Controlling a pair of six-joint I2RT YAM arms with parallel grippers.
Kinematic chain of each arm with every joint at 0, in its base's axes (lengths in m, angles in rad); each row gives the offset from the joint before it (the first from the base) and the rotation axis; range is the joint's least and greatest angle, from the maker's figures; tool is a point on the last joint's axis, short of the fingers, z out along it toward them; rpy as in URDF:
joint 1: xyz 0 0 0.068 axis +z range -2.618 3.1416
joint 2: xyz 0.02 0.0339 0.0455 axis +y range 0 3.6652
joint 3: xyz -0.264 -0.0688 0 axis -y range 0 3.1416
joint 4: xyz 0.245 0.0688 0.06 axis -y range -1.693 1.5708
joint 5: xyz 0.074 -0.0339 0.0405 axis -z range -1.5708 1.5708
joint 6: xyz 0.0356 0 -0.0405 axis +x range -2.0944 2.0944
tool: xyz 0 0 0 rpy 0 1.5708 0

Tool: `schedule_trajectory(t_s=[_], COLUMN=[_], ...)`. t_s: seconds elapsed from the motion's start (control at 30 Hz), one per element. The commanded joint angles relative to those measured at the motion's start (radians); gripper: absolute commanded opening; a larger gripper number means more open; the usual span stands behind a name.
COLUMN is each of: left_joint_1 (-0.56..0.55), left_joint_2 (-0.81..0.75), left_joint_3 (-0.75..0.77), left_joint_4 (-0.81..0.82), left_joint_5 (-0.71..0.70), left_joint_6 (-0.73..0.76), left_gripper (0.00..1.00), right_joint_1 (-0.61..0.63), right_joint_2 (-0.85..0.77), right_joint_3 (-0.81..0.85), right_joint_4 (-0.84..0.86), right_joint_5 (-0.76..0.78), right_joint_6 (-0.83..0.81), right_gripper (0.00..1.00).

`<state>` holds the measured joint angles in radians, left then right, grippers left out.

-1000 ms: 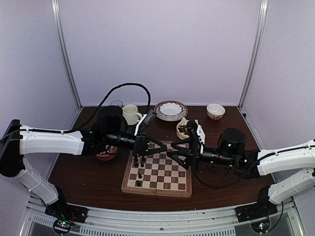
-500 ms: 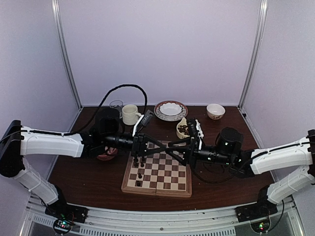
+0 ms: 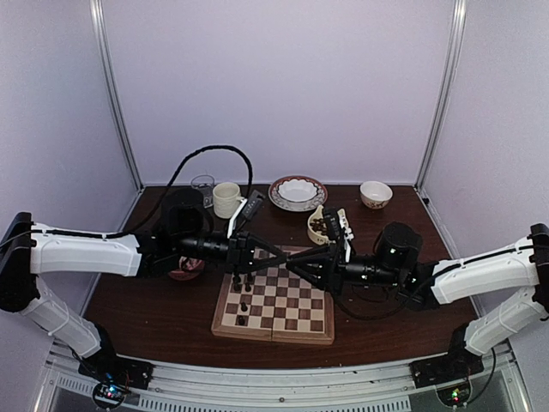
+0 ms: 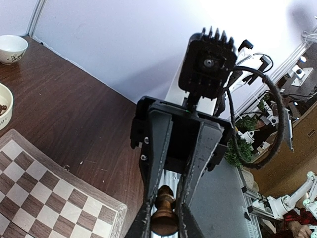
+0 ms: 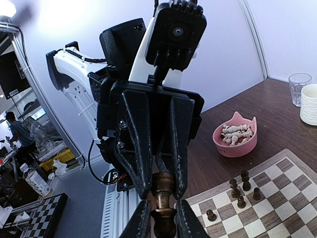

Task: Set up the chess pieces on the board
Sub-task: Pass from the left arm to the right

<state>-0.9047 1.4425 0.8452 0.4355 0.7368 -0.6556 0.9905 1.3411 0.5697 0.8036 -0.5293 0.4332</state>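
Chess piece (image 4: 164, 212): dark, turned; judged light, rigid, slippery; best taken at the waist.
Left gripper (image 4: 163, 226): pinched narrow on it.
Right gripper (image 5: 163, 223): clamped on same piece.

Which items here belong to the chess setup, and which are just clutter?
Job: board, dark pieces on it, held dark piece, cream bowl of dark pieces, pink bowl of pale pieces.
Lying about: mug, glass, patterned plate, small bowl.
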Motion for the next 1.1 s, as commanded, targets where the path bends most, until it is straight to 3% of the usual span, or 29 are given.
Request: schedule_trajectory(t_s=[0.0, 0.4, 0.47, 0.53, 0.73, 0.87, 1.07], left_joint_1=[0.000, 0.000, 0.000, 0.000, 0.020, 0.062, 0.069], left_joint_2=[-0.020, -0.024, -0.028, -0.039, -0.115, -0.208, -0.301], left_joint_3=[-0.005, -0.006, -0.006, -0.003, 0.046, -0.019, -0.059], left_joint_4=[0.051, 0.045, 0.033, -0.003, -0.276, -0.308, -0.410], left_joint_5=[-0.013, -0.014, -0.020, -0.048, -0.226, -0.419, -0.714], left_joint_6=[0.020, 0.031, 0.038, 0.053, 0.166, 0.145, 0.189], left_gripper=[0.09, 0.12, 0.20, 0.37, 0.58, 0.77, 0.80], right_joint_1=[-0.005, -0.009, -0.009, -0.010, -0.009, -0.009, -0.008], right_joint_2=[0.001, -0.015, -0.018, -0.027, -0.044, -0.012, 0.158], right_joint_3=[0.015, 0.004, 0.009, 0.018, 0.136, 0.244, 0.538], right_joint_4=[0.064, 0.068, 0.048, -0.006, -0.356, -0.605, -1.109], right_joint_5=[-0.050, -0.042, -0.033, -0.008, 0.099, 0.191, 0.264], right_joint_6=[0.019, 0.018, 0.007, -0.020, -0.140, -0.206, -0.302], right_gripper=[0.17, 0.06, 0.03, 0.01, 0.00, 0.00, 0.00])
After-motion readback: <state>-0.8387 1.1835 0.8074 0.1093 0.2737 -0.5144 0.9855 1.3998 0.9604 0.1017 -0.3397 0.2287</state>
